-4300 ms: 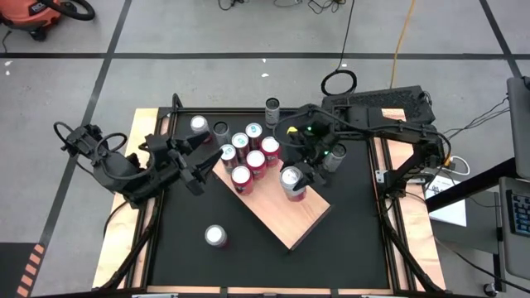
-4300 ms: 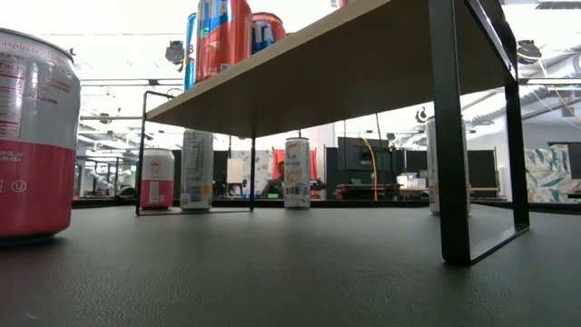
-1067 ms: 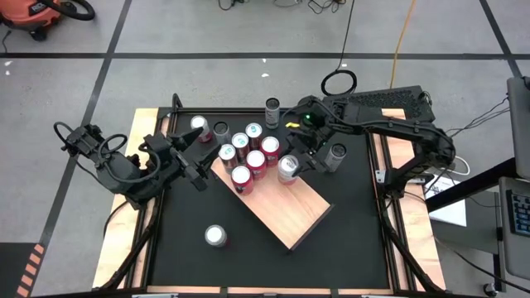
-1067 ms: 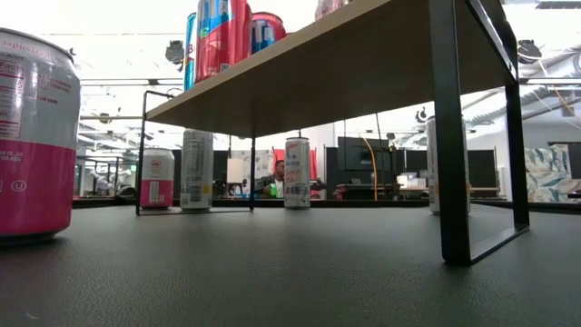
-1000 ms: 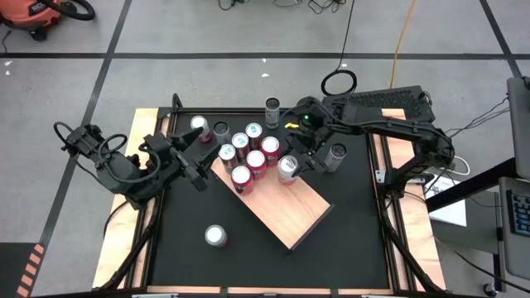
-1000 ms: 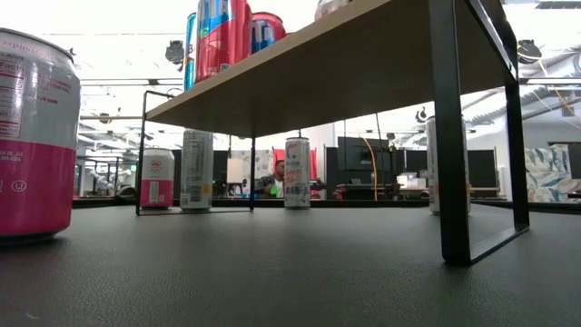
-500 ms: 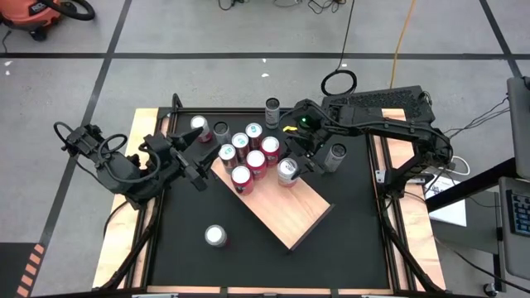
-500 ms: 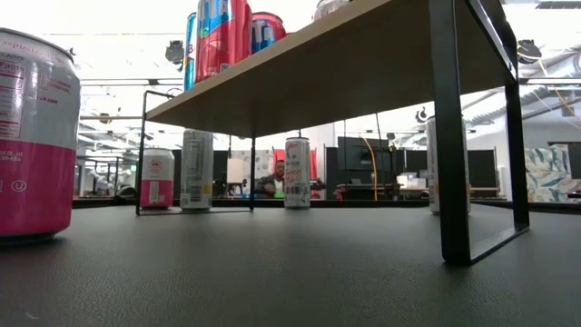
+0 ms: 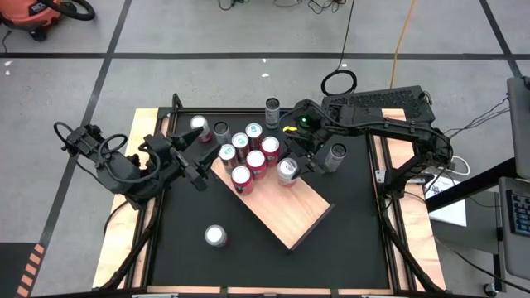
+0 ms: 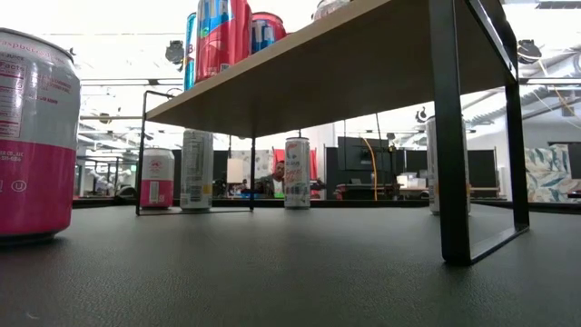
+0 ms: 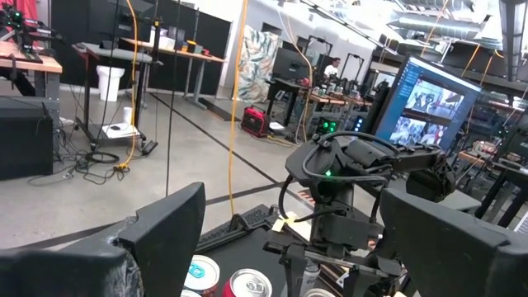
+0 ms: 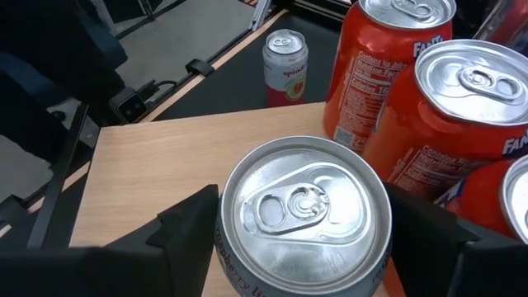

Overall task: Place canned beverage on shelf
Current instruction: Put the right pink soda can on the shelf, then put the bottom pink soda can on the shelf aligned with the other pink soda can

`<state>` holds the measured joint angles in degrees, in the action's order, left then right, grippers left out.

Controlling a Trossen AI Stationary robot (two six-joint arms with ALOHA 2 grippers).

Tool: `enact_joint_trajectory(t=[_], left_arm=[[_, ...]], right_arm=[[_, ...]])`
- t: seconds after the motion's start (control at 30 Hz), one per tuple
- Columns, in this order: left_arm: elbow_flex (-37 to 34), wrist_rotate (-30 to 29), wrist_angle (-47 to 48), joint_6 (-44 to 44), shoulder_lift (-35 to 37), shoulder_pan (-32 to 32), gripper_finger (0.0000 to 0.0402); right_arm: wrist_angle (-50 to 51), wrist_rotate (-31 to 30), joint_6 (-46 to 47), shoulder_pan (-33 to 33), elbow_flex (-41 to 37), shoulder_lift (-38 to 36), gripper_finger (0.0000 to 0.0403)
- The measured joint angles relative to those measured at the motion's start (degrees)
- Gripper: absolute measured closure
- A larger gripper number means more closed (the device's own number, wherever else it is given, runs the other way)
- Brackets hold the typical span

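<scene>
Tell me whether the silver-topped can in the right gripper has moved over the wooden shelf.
Yes. The silver-topped can moved from mid-shelf up beside the red cans.

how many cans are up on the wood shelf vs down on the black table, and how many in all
cans on the shelf: 7 (one sits in the right tool)
cans on the black table: 5
total: 12 cans
</scene>
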<state>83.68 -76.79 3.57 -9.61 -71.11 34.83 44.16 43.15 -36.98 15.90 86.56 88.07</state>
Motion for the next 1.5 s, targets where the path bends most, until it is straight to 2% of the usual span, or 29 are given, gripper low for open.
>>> enact_joint_trajectory(t=[0.43,1.5], left_arm=[[0.0,0.0,0.0,0.0,0.0,0.0,0.0036],[0.0,0.0,0.96,0.0,0.02,0.02,0.0036]], right_arm=[[-0.22,-2.7,-1.28,0.02,0.0,0.0,0.0091],[-3.52,-2.37,3.31,0.0,0.06,-1.11,0.0089]])
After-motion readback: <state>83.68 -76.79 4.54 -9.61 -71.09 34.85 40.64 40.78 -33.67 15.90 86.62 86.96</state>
